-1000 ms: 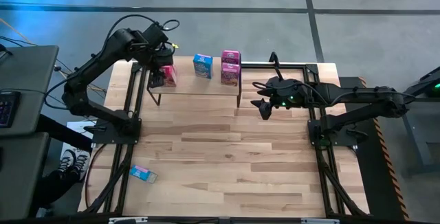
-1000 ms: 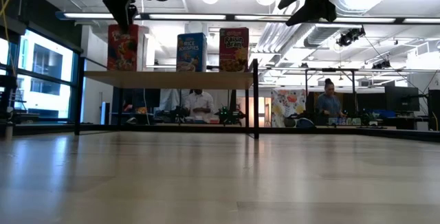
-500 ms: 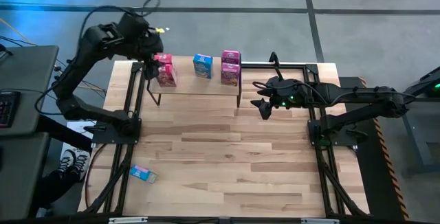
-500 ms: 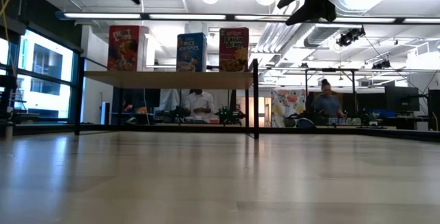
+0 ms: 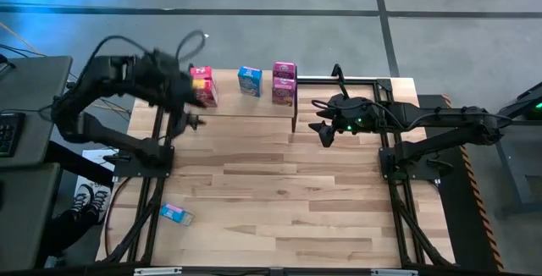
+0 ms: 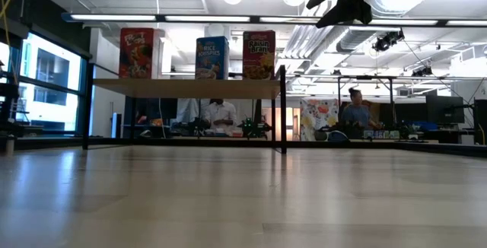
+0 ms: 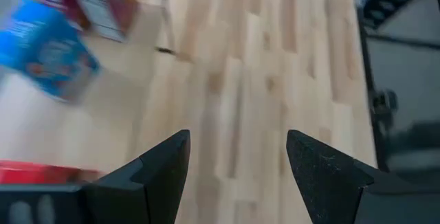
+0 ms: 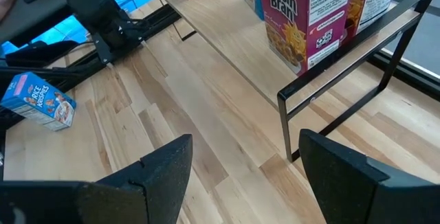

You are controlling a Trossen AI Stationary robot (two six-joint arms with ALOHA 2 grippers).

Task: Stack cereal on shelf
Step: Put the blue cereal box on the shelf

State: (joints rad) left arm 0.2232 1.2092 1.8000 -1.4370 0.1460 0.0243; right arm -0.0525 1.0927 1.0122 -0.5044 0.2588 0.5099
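At the near left corner of the table (image 5: 279,200), a blue cereal box (image 5: 176,214) lies flat on the planks by itself, well apart from everything else; my right wrist camera catches it too, a Rice Krispies box (image 8: 38,101) on its side. Farther in, my left gripper (image 5: 188,122) hangs over the boards just in front of the left end of the shelf (image 5: 246,104), its two dark fingers (image 7: 161,165) spread wide with only bare wood between them, holding nothing. My right gripper (image 5: 323,130) hovers off the shelf's right end, above the table, its fingers (image 8: 165,169) likewise parted and empty. Beyond both, on the shelf board, the cereal stands upright in a row: two pink boxes (image 5: 203,86) at the left end, a blue box (image 5: 249,80) in the middle, and a magenta Raisin Bran box (image 5: 283,92) at the right with another magenta box (image 5: 284,70) just behind it. From table height only three fronts show side by side, red (image 6: 136,52), blue (image 6: 211,57) and Raisin Bran (image 6: 259,54). Far off in the room behind, a person (image 6: 354,116) sits at a bench, and another person (image 6: 221,115) shows beneath the shelf.
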